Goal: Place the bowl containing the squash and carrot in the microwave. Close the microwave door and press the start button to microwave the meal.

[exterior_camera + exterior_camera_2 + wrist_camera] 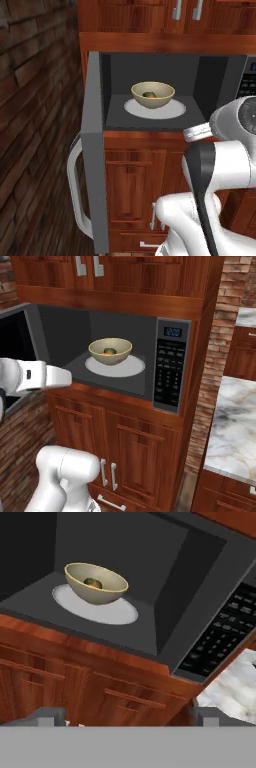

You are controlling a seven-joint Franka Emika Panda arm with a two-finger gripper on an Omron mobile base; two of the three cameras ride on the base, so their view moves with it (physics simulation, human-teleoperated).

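Dark wood cabinets and a brick wall frame what I'm looking at, with a marble counter off to the right. Built into the cabinetry, the microwave stands open, its door swung out to the left with the curved handle facing outward. I see the bowl sitting upright on the white turntable plate, well inside the cavity. Down in it I can pick out the dark squash and a bit of orange carrot beside it. The black keypad panel sits to the right of the cavity. My jaws are spread wide and empty, fingertips well back from the microwave, in front of the cabinet below it.
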